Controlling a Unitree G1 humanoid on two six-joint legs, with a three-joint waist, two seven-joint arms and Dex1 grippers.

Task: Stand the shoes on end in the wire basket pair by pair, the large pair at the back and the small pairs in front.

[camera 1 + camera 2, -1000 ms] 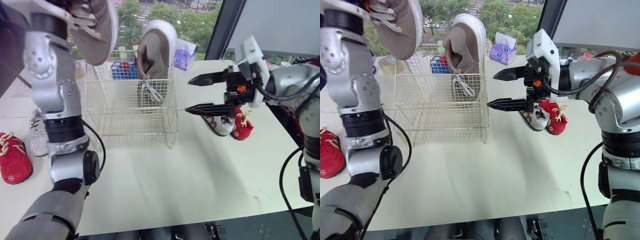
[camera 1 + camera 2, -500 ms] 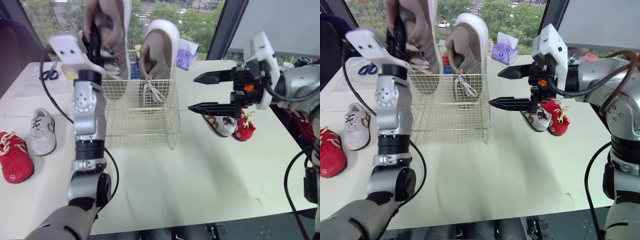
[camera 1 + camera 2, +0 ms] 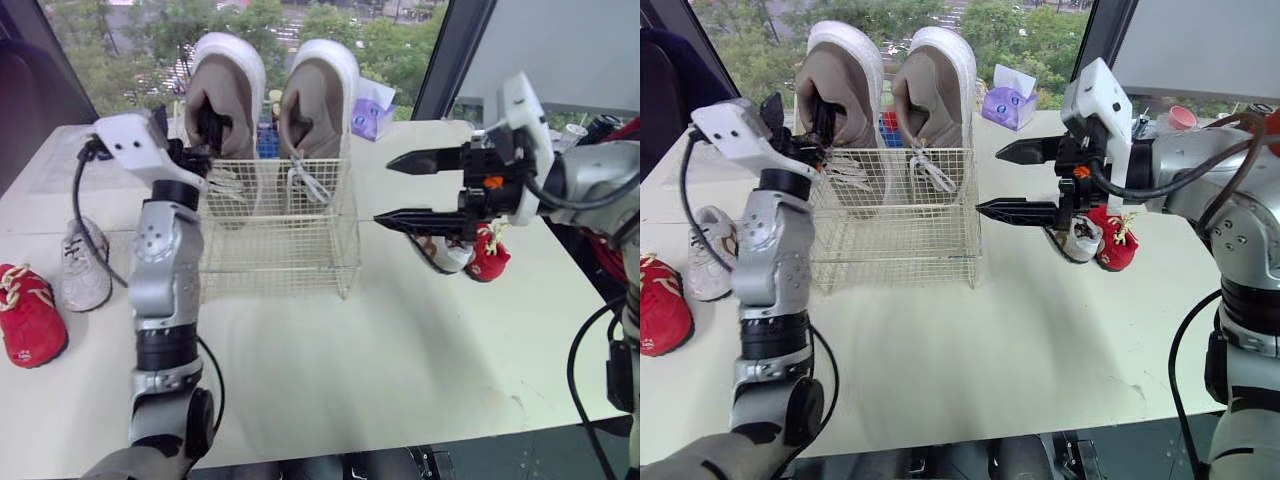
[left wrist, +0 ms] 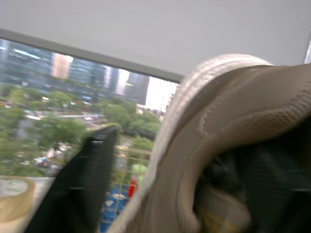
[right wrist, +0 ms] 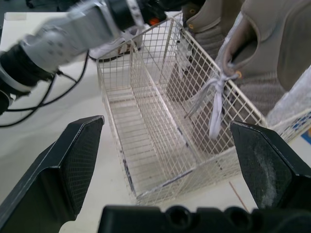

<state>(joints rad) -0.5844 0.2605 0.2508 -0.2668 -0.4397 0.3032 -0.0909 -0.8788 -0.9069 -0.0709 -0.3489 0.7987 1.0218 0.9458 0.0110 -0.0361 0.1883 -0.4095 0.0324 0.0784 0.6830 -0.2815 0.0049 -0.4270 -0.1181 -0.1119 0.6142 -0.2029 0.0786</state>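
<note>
Left eye view: left large shoe (image 3: pixel 225 95) and right large shoe (image 3: pixel 318 105) stand on end at the far side of the wire basket (image 3: pixel 290 255). The left end effector (image 3: pixel 207 130) is letting go of the left one. The right end effector (image 3: pixel 385 192) hangs open to the right of the basket. The left small shoes (image 3: pixel 82 268) and right small shoes (image 3: pixel 487 255) lie on the desk (image 3: pixel 400 350), not yet placed.

The shoes (image 3: pixel 318 100) are matt beige cloth, the basket (image 3: pixel 290 250) thin pale-coated wire, the table (image 3: pixel 380 350) smooth.

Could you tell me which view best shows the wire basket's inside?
The right wrist view: it looks down into the wire basket, floor included. The eye views show it side-on; the left wrist view, a few wires.
</note>
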